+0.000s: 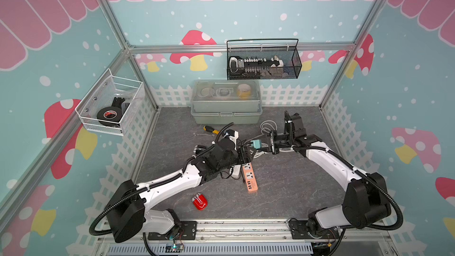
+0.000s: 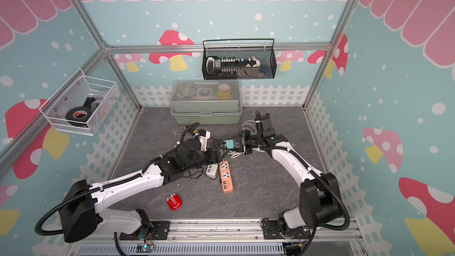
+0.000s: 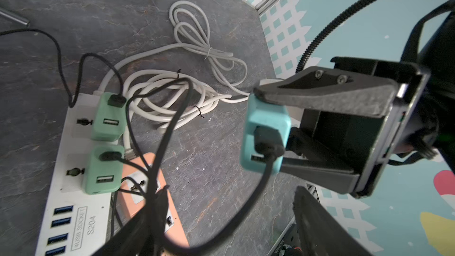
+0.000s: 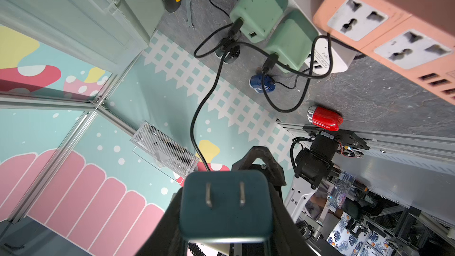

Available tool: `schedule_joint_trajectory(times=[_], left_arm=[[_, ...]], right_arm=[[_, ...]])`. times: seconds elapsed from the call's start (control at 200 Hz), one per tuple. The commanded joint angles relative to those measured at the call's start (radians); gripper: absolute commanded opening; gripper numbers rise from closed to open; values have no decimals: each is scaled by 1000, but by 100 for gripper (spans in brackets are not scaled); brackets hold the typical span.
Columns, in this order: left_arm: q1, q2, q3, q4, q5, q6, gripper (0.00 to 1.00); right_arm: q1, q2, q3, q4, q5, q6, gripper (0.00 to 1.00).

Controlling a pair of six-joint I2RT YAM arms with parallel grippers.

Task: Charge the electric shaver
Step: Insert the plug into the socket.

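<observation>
Right gripper (image 1: 262,144) clamps the pale-blue cube charger plug (image 1: 256,143), centre frame. Left gripper (image 1: 247,155) stands released beside it. The orange plastic power strip (image 1: 250,178), long axis down-frame, lies just below the grippers. The red capsule-shaped shaver (image 1: 200,201) lies lower centre.

My left arm (image 1: 172,183) and right arm (image 1: 327,161) wear glossy white shells dotted with small holes, linked by matt black joints. Each shoulder is a bulky black housing (image 1: 128,214). A ribbed black hose (image 1: 98,220) runs along each arm, pinned by white ties (image 1: 325,149). Black plates (image 1: 187,227) carry me at 7 and 5 o'clock on the floor's edge. By the 7 o'clock one sits a small board (image 1: 175,247) with thin wires. The fingers (image 3: 332,94) on my right are grainy dark-grey wedges, one bearing two silver screws (image 3: 342,78).
</observation>
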Motion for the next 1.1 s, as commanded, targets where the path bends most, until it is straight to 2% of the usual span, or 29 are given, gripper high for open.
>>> schedule_joint_trajectory(times=[0.0, 0.29, 0.52, 0.76, 0.921, 0.951, 1.006, 1.096], left_arm=[[5, 23, 54, 32, -16, 5, 76], [12, 115, 150, 7, 12, 67, 64], [12, 128, 165, 13, 69, 72, 42], [7, 109, 154, -12, 85, 69, 28], [-1, 101, 154, -27, 98, 62, 7], [-2, 97, 155, -32, 95, 58, 4], [-4, 85, 155, -48, 84, 48, 0], [-3, 59, 159, -100, 51, 28, 0]], right_arm=[[5, -48, -9, 18, -22, 29, 0], [7, -108, -66, 37, -15, 60, 0], [5, -129, -91, 65, -1, 81, 0], [6, -129, -102, 105, 10, 98, 0], [5, -122, -94, 128, 16, 98, 0], [5, -120, -93, 128, 17, 94, 6], [6, -119, -88, 120, 19, 81, 26], [3, -118, -69, 65, 27, 30, 50]])
